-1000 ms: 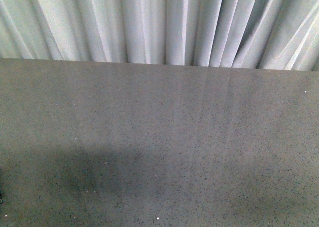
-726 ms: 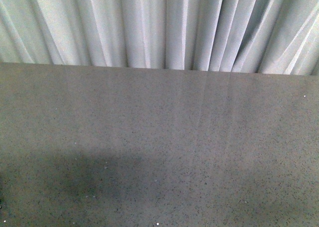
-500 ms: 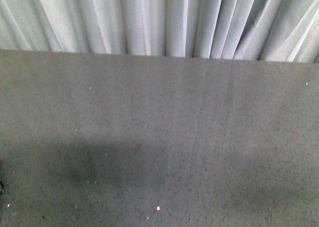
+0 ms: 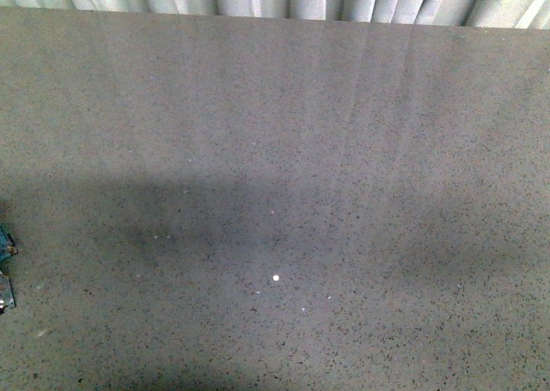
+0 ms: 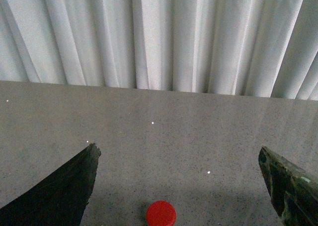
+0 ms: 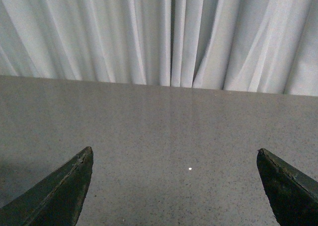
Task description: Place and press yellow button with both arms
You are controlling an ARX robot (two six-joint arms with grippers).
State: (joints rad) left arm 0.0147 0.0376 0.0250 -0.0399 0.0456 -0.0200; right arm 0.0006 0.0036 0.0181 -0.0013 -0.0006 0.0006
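Standing wide apart, the left fingers (image 5: 59, 193) hold nothing. Between them, closer to the wrist than to the fingertips, sits the yellow button (image 5: 160, 214). Only its round cap shows, at the picture's edge, and that cap reads red rather than yellow here. The right fingers (image 6: 57, 193) are spread just as wide and are empty, with bare speckled counter (image 6: 164, 116) between them and no button in sight. The front view does not show the button at all. A small dark scrap (image 4: 5, 245) at its left edge may be part of the left arm, but I cannot tell. A pleated white curtain (image 5: 164, 37) hangs beyond the counter's far edge.

Several things could go wrong from here:
- **Slip or tip:** The button is small against so wide an opening and its base is hidden. Fingers closing on the rounded cap instead of the base would likely slip, tip it over or press it too soon.
- **Wrong thing:** If the red colour is no trick of the light, the left arm may be about to take the wrong thing.
- **Missed press or collision:** The right arm has no view of the button, so a placement too far left could leave its press off-centre or bring the two arms into contact.

No brand, label or writing can be read in any view.
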